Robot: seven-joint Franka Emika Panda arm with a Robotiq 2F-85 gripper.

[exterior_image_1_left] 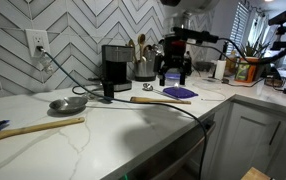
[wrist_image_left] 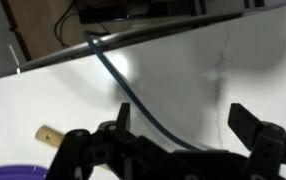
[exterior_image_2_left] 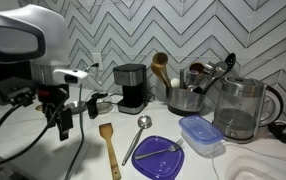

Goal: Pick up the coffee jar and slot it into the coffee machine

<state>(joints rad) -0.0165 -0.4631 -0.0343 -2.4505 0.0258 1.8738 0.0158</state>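
The coffee machine [exterior_image_1_left: 116,65] is a boxy black drip maker that stands at the tiled wall; it also shows in an exterior view [exterior_image_2_left: 131,87]. The small dark coffee jar [exterior_image_1_left: 108,91] stands on the counter beside the machine, outside its bay, and shows in both exterior views [exterior_image_2_left: 101,103]. My gripper [exterior_image_1_left: 173,78] hangs above the counter, well away from the jar, and is seen at the left of an exterior view [exterior_image_2_left: 63,128]. In the wrist view the gripper [wrist_image_left: 183,118] is open and empty over the white counter and a dark cord [wrist_image_left: 133,100].
A purple plate [exterior_image_2_left: 159,156] with a fork lies near the front. A wooden spatula [exterior_image_2_left: 109,147], a metal ladle [exterior_image_2_left: 140,135], a blue-lidded box [exterior_image_2_left: 200,133], a glass kettle [exterior_image_2_left: 241,108] and a steel canister of utensils [exterior_image_1_left: 141,66] are around. A long wooden spoon [exterior_image_1_left: 33,128] lies on the counter.
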